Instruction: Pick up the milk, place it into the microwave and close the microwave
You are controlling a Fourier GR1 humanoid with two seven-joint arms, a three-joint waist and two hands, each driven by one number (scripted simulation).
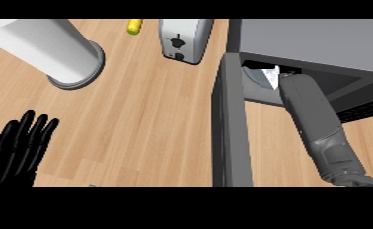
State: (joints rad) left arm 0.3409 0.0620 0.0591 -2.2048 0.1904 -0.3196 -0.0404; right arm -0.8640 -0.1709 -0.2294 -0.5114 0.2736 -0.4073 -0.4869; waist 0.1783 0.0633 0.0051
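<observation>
The grey microwave [306, 40] stands at the upper right with its door [229, 124] swung open toward me, edge-on down the middle right. My right forearm [320, 129] reaches into the cavity, and the hand itself is hidden inside. A white, angular piece of the milk carton [272, 76] shows just past the forearm's end, inside the opening. My left hand [25, 144] rests open at the lower left edge, fingers up.
A silver toaster [183, 39] stands at the top centre, left of the microwave. A yellow object [134, 25] lies beside it at the top. A large white cylinder with a grey base [62, 50] stands at the upper left on the wooden counter [146, 124].
</observation>
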